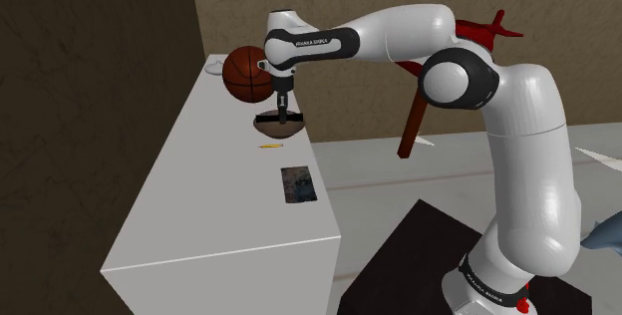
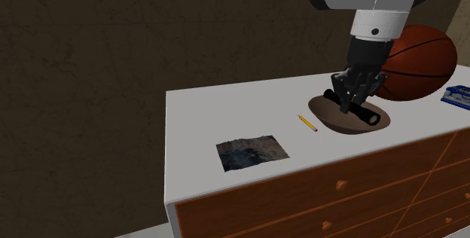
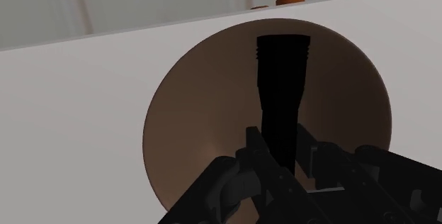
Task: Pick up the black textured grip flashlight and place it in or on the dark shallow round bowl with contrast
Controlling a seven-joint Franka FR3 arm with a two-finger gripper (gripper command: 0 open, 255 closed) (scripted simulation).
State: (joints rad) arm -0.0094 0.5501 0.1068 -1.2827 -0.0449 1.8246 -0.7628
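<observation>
Gripper [image 2: 350,105] sits right of centre in second exterior view, down in brown bowl [image 2: 331,120]. Jaws pinching black flashlight [image 3: 282,81] by thin end, fat head poking out ahead over bowl floor. Basketball [image 2: 419,60] just behind.

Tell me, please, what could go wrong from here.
1. The gripper sits close around the flashlight lying in the shallow bowl; lifting before fully letting go could drag it out over the low rim.
2. The basketball rests close beside the bowl; a retreat toward it might knock it rolling.
</observation>
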